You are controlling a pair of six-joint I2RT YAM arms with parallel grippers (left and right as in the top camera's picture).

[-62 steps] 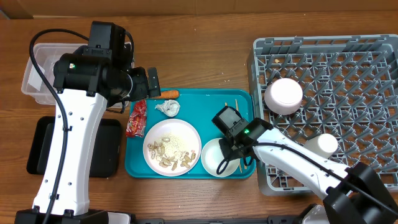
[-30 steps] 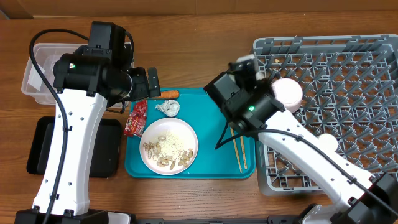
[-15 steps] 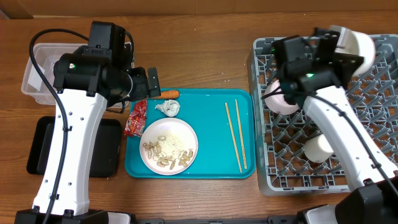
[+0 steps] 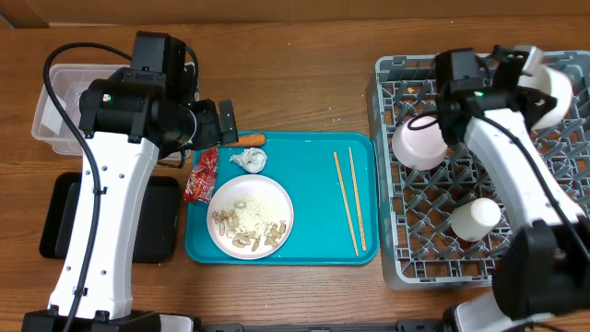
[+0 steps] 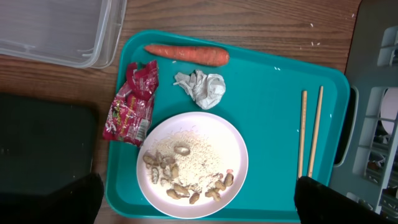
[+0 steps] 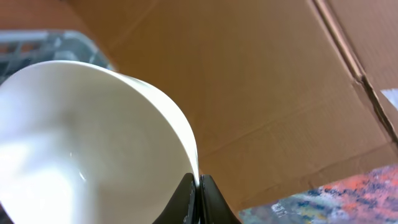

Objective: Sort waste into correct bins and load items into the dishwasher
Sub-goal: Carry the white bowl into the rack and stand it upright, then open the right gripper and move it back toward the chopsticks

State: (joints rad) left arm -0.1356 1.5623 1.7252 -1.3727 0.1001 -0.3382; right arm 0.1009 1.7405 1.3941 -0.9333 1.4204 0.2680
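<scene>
Caught the right gripper (image 6: 194,184) pinched tight on the rim of a white bowl (image 6: 93,143), tipped on its side at the 1 o'clock corner of the grey dish rack (image 4: 381,120). Couldn't tell about contact with the pegs. Spotted a 2nd bowl (image 4: 419,141) upside down in the rack's 10 o'clock part. Found the left gripper (image 4: 224,124) wide apart, holding nothing, hanging over the 11 o'clock edge of the teal tray (image 4: 318,221). Counted on that tray: plate (image 4: 225,197) with shell scraps (image 4: 241,238) and crumbs at 7 o'clock, 2 chopsticks (image 4: 350,198) side by side at 3 o'clock, carrot (image 4: 250,140) at 11 o'clock with the crumpled tissue (image 4: 249,159) just beside it, red wrapper (image 4: 201,175) straddling the 9 o'clock rim. Noticed the clear tub (image 4: 51,97) at the table's (image 4: 304,92) 10 o'clock and the black tray (image 4: 53,221) at 8 o'clock.
</scene>
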